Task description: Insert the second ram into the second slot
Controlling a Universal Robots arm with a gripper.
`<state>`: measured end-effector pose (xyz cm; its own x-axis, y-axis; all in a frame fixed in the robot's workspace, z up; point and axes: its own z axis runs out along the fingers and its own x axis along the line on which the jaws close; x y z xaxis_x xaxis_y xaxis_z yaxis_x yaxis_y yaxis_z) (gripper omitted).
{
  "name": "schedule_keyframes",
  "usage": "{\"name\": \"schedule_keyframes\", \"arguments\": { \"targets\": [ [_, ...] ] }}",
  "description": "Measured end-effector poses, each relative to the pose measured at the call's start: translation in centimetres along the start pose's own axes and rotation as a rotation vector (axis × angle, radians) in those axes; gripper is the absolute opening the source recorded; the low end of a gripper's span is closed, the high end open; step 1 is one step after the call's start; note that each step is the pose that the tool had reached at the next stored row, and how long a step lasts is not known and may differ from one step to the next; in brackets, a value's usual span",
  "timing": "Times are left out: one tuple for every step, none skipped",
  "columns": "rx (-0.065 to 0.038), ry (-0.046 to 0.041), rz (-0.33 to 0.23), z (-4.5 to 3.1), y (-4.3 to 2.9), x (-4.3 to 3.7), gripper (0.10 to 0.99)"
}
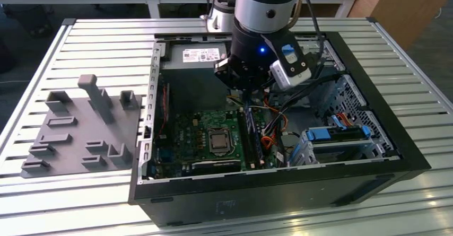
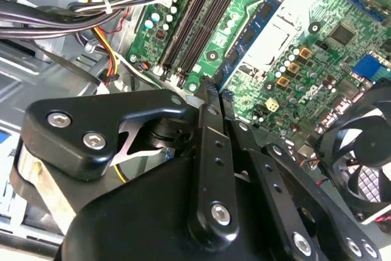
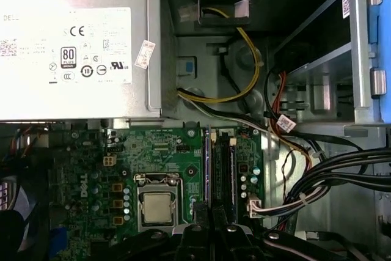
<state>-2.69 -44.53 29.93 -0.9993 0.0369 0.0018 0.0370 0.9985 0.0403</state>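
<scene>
– Ram position first, please: where is it now?

– A thin blue ram (image 1: pixel 249 135) is held by the hand above the board, in the lower middle of the exterior view. It also shows in both wrist views (image 2: pixel 253 32) (image 3: pixel 206 163). I take it for the second ram, but I cannot confirm this.

– And the slots (image 3: pixel 225 172)?

– Beside it they look dark and, I think, not filled.

– Why does the arm stand so straight over the case (image 1: pixel 396 140)?

– In my judgement, because a ram goes down into its slot vertically. The hand (image 1: pixel 244 94) points down at the board (image 1: pixel 191 135), in line with the stick, and it stays away from the cables (image 1: pixel 283 122) on the exterior view's right.

– How is the hand itself?

– In the second wrist view the two fingers lie together, and the end of the ram is between them. The hand (image 2: pixel 212 90) has its tips at one end of the ram. It looks more like gripping than pressing.

– Does it touch the ram?

– Yes. The tips hold it at that end.

– Is the ram fully seated?

– No, it is still held above the slots.
</scene>
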Motion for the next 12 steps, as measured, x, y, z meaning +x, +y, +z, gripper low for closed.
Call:
{"name": "schedule_keyframes", "arguments": {
  "targets": [
    [0.000, 0.0002, -0.005, 0.14, -0.03, 0.00, 0.137],
    [0.000, 0.0005, -0.013, 0.42, -0.10, -0.01, 0.137],
    [0.000, 0.0006, -0.017, 0.60, -0.18, -0.02, 0.137],
    [0.000, 0.0008, -0.019, 0.75, -0.33, -0.02, 0.137],
    [0.000, 0.0008, -0.019, 0.94, -0.42, -0.03, 0.137],
    [0.000, 0.0007, -0.019, 1.14, -0.52, -0.03, 0.137],
    [0.000, 0.0008, -0.019, 1.31, -0.62, -0.03, 0.137],
    [0.000, 0.0008, -0.019, 1.49, -0.70, -0.03, 0.137],
    [0.000, 0.0007, -0.019, 1.67, -0.77, -0.03, 0.137],
    [0.000, 0.0008, -0.019, 1.80, -0.84, -0.04, 0.137],
    [0.000, 0.0008, -0.019, 1.91, -0.88, -0.04, 0.137],
    [0.000, 0.0008, -0.020, 2.03, -0.90, -0.03, 0.137]
  ]
}}
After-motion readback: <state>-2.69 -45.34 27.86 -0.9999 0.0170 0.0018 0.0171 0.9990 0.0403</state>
